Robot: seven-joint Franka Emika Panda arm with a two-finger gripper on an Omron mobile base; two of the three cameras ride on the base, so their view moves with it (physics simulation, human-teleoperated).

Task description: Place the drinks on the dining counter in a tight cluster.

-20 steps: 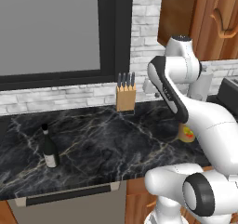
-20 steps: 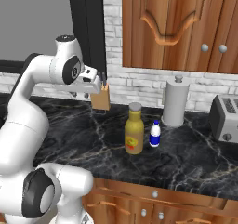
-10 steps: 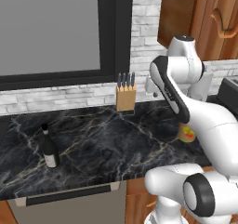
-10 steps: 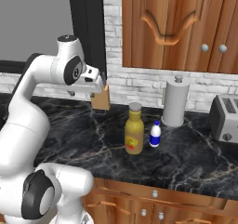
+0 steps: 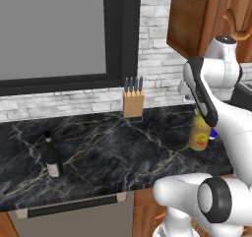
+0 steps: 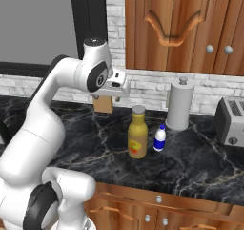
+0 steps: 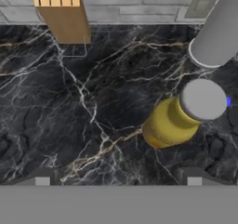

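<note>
On a black marble counter with a knife block stand the drinks. The large mustard-yellow bottle (image 6: 137,138) (image 5: 199,135) (image 7: 173,121) has a grey cap, and the small blue-and-white bottle (image 6: 160,138) stands just to its right. Far to the left is the dark wine bottle (image 5: 52,157). My gripper (image 6: 117,93) (image 7: 118,181) hangs above the counter, up and to the left of the yellow bottle. Its fingers are open wide with nothing between them. The dining counter is out of view.
A wooden knife block (image 5: 133,101) (image 6: 102,105) (image 7: 63,15) stands at the brick back wall behind the gripper. A paper towel roll (image 6: 180,106) (image 7: 217,29) and a toaster (image 6: 231,122) sit to the right of the bottles. Wood cabinets (image 6: 181,24) hang above.
The gripper has opened wide. The hand has swung right and slightly down, from in front of the knife block toward the yellow bottle. The bottles have not moved.
</note>
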